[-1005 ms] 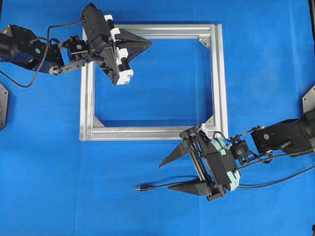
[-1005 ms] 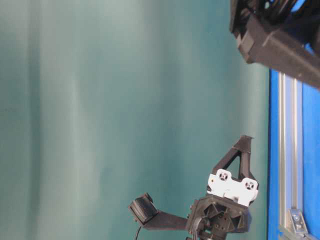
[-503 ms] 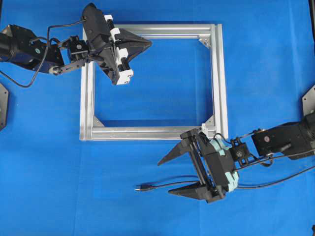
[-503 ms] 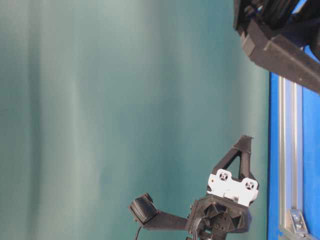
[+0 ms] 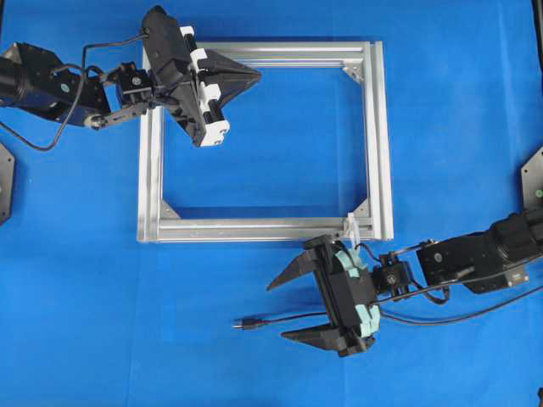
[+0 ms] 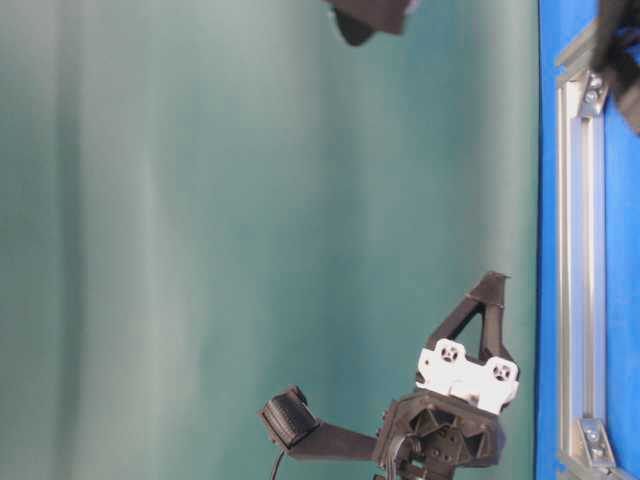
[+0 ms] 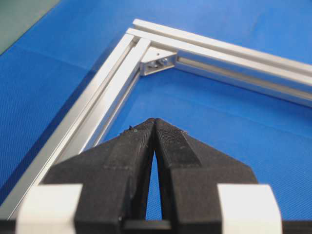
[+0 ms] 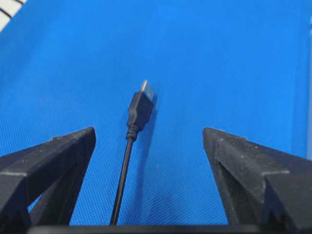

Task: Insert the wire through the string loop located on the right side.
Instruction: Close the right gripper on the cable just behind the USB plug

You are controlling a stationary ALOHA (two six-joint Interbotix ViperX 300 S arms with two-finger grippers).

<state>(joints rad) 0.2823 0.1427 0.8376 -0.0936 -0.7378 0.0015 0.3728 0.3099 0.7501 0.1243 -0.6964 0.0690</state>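
The view was turned on its side, with most of the picture filled by a plain teal-green backdrop (image 6: 250,220). Along the right edge ran the blue bench (image 6: 620,300), and on it lay the silver aluminium frame (image 6: 578,250), one long bar stretching from a corner bracket near the top to another near the bottom. At the lower middle stood the left hand (image 6: 488,295), its dark fingers pressed together into a point above a white block. A dark blurred arm part (image 6: 368,15) cut across the top edge.

Square aluminium frame (image 5: 372,144), flat on blue mat (image 5: 458,102)
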